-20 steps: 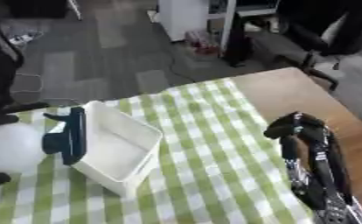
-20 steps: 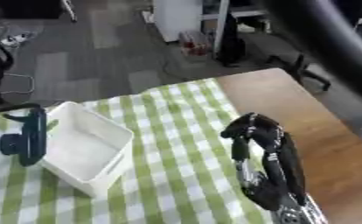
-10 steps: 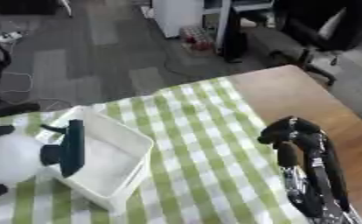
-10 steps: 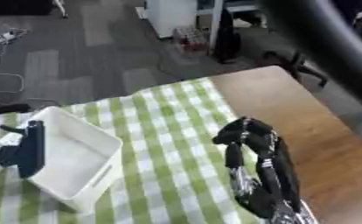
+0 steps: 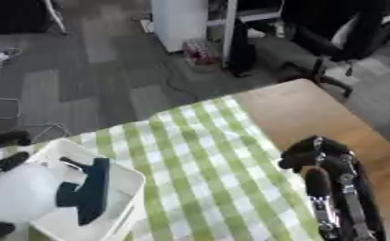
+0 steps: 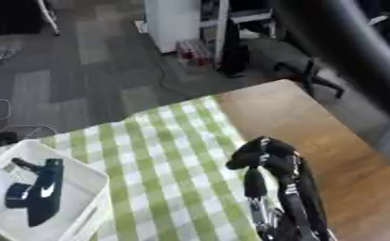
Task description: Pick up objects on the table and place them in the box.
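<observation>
Left eye view: a table covered in a green-and-white checked cloth (image 5: 202, 164) fills the lower part, bare wood showing along its right side. A white box (image 5: 128, 186) sits at the lower left. Over its open top hangs a dark blue object (image 5: 87, 193) fixed to a rounded white body (likely a spray bottle, though its outline is blurred). Black fingers of the left hand (image 5: 4, 162) show around the white body at the far left edge, so that hand seems to be holding it, not yet released. The right hand (image 5: 318, 155) is held above the table at the lower right, fingers curled in and holding nothing.

Right eye view: the same box appears at the lower left, with the dark blue part, bearing a small white mark, inside its rim. The left hand is not clearly visible here. No other loose objects show on the cloth, so the task looks close to finished for this item; what remains is letting it go.
</observation>
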You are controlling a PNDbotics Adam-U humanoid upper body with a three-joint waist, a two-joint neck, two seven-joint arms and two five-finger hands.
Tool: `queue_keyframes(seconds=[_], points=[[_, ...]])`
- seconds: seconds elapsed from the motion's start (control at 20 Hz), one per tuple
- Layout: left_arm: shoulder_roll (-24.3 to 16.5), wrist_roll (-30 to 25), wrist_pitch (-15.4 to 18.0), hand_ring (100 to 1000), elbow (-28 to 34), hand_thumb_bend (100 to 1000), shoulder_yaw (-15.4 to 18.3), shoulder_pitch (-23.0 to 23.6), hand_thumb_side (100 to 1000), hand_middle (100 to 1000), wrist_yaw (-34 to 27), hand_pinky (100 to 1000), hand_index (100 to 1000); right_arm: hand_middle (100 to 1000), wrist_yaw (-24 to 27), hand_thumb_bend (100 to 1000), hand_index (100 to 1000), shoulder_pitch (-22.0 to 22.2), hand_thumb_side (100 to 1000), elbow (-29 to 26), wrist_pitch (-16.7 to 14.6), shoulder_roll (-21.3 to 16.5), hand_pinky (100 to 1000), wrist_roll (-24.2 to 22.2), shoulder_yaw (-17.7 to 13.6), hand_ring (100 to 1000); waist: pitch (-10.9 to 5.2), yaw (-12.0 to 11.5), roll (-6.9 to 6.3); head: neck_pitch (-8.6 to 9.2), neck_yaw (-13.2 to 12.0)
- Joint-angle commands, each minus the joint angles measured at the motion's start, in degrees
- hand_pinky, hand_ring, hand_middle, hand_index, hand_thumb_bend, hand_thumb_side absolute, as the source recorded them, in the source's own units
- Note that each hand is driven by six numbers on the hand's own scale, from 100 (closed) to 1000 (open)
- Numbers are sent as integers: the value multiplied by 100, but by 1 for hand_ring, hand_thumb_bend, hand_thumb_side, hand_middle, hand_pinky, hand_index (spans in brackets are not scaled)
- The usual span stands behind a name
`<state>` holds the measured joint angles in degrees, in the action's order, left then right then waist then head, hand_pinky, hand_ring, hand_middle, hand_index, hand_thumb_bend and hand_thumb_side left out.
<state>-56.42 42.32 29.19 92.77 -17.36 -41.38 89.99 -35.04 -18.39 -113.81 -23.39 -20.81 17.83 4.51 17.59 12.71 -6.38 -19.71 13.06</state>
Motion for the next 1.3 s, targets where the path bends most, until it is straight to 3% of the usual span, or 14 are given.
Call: queue_keyframes(seconds=[0.05, 0.1, 0.15, 0.2, 0.7, 0.75, 0.8, 0.85, 0.9, 1.0, 1.05, 1.1, 1.3], points=[[-247, 965, 874, 100, 337, 214, 48, -104, 993, 100, 235, 100, 339, 517, 138, 100, 583, -166, 1000, -78, -4, -114, 304, -72, -7, 432, -39, 54, -8, 192, -63], [-250, 965, 871, 100, 404, 220, 44, -103, 1000, 100, 273, 100, 344, 517, 170, 100, 583, -209, 1000, -78, -14, -116, 305, -83, -9, 432, -15, 78, -19, 224, -75], [-251, 965, 876, 100, 462, 100, 40, -98, 1000, 100, 308, 100, 343, 517, 203, 108, 583, -257, 1000, -78, -29, -118, 305, -96, -8, 432, 14, 101, -29, 259, -92], [-253, 965, 895, 100, 507, 222, 31, -88, 1000, 100, 340, 100, 344, 517, 236, 100, 583, -296, 1000, -78, -44, -117, 305, -110, -5, 432, 39, 122, -35, 295, -100], [-281, 965, 958, 100, 349, 213, 158, -5, 1000, 100, 441, 100, 352, 514, 436, 100, 577, -564, 1000, -78, -55, 72, 297, -341, 137, 424, 257, 191, 3, 612, -156], [-282, 965, 939, 100, 257, 179, 177, 3, 1000, 112, 413, 100, 368, 514, 439, 100, 576, -578, 1000, -78, -36, 107, 295, -377, 167, 423, 281, 197, 15, 641, -153], [-280, 965, 926, 197, 164, 159, 189, 8, 1000, 230, 376, 100, 428, 514, 438, 100, 576, -588, 1000, -78, -20, 135, 294, -409, 191, 422, 298, 203, 24, 659, -153], [-275, 965, 920, 400, -3, 149, 195, 30, 1000, 394, 304, 252, 548, 514, 429, 100, 575, -598, 1000, -78, -5, 171, 293, -445, 219, 421, 322, 207, 40, 679, -154], [-279, 965, 935, 601, -151, 140, 189, 35, 1000, 534, 272, 475, 668, 513, 420, 100, 575, -604, 1000, -78, 9, 199, 292, -473, 241, 421, 338, 212, 51, 691, -158], [-281, 965, 983, 814, -444, 129, 165, 46, 1000, 700, 363, 739, 793, 513, 395, 100, 574, -607, 1000, -78, 42, 256, 291, -516, 271, 420, 368, 218, 79, 704, -161], [-277, 965, 995, 790, -520, 178, 156, 40, 1000, 677, 408, 702, 778, 513, 382, 100, 574, -600, 1000, -78, 56, 275, 291, -529, 281, 420, 372, 213, 92, 702, -157], [-272, 965, 1008, 887, -552, 125, 148, 36, 1000, 755, 419, 845, 824, 513, 368, 100, 574, -588, 1000, -78, 68, 287, 290, -534, 287, 420, 369, 204, 102, 692, -151], [-266, 965, 1004, 942, -403, 133, 183, 27, 1000, 802, 36, 933, 849, 514, 293, 100, 575, -457, 1000, -78, 107, 280, 291, -532, 284, 422, 277, 87, 149, 616, -119]])
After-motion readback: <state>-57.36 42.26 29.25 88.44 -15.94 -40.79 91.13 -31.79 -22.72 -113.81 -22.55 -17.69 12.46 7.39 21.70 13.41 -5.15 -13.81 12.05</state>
